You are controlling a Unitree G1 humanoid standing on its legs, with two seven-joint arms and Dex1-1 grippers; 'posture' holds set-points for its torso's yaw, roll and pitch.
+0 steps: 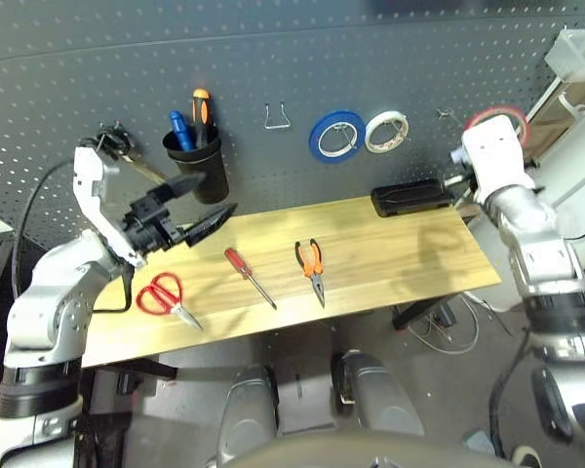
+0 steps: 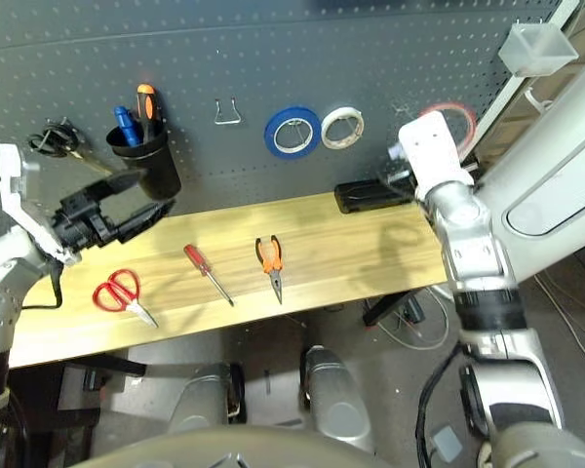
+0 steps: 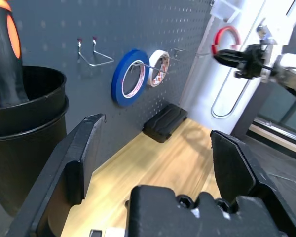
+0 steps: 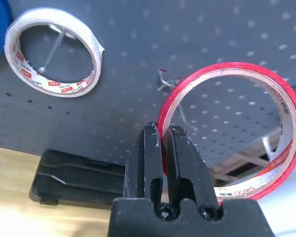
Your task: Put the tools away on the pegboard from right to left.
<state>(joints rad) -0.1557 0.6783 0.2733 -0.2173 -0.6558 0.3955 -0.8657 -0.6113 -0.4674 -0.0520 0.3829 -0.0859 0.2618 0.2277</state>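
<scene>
On the desk [image 1: 390, 255], lower centre of the frame, lie the red-handled scissors [image 1: 165, 296], the red-handled screwdriver [image 1: 249, 276] and the orange-and-black-handled pliers [image 1: 312, 268], each well apart from the others. Just above the scissors the left hand [image 1: 190, 216] hangs with its fingers spread wide, holding nothing. At the upper right, the right hand [image 4: 162, 143] is pinched shut on the edge of the thin red tape ring [image 4: 232, 129], which is raised against the pegboard [image 1: 292, 68] beside a bare metal hook [image 4: 168, 85].

Risk: the grip takes only the thin rim. In my judgement the ring may twist or slip, miss the hook tip, and drop behind the desk. The white tape roll [image 4: 53, 52] hangs near; a wide approach could knock it.
</scene>
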